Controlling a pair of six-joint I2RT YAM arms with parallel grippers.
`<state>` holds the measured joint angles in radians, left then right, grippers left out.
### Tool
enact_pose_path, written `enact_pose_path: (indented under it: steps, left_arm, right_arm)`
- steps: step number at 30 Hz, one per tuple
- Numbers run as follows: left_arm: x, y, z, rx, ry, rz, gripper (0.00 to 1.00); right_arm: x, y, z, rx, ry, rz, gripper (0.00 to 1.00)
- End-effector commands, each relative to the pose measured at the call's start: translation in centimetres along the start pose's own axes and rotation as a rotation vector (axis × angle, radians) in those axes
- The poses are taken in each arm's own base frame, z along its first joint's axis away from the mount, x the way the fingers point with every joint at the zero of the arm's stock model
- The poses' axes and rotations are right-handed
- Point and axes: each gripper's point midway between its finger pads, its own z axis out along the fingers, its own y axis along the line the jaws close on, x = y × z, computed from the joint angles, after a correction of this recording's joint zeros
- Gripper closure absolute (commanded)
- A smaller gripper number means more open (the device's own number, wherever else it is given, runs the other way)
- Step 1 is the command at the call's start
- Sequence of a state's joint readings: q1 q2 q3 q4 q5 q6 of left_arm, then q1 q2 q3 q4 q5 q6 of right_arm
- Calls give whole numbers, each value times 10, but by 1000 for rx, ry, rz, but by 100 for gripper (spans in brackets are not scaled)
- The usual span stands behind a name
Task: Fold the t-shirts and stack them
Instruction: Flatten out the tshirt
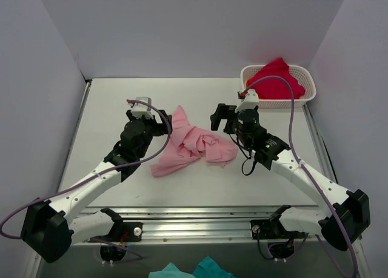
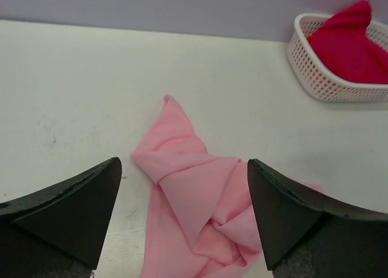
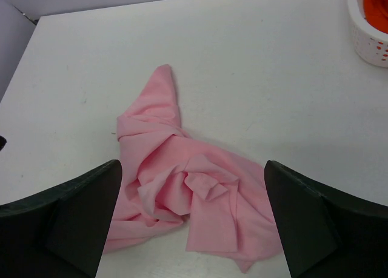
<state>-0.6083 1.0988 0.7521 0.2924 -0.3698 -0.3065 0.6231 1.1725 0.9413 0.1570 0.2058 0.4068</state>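
- The left gripper (image 2: 183, 169) and right gripper (image 3: 192, 169) are spread wide, nothing held.
- The pink t-shirt (image 1: 193, 143) is seen crumpled on the table (image 1: 115, 108) between them.
- The red t-shirt (image 1: 276, 78) is piled in the basket (image 1: 285, 104).

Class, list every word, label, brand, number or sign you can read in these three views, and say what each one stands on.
None: no text can be read in any view.
The pink t-shirt, the red t-shirt, the basket and the table all show plain, unmarked surfaces.
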Motion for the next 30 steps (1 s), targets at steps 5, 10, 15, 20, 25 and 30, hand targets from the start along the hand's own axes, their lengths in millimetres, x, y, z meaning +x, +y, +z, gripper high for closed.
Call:
enact_pose_path:
  steps: [5,10,15,20,25,30]
  left_arm:
    - [10,-6,0,-63,104,33,6]
    - [-3,0,-32,-135,-11,5,6]
    - [52,23,-46,-311,257,43,3]
    - [115,43,-80,-413,462,27,0]
    - [156,67,-113,-474,534,-56,7]
    - [165,72,-121,-482,545,-88,9]
  right_arm:
    - [14,-35,-5,181,20,0,0]
    - [25,-51,-14,204,-39,49,0]
    - [22,-61,-16,285,-21,50,0]
    - [25,-61,-16,285,-10,57,0]
    - [34,-67,-11,315,3,57,0]
    - [44,-76,-5,360,25,40,0]
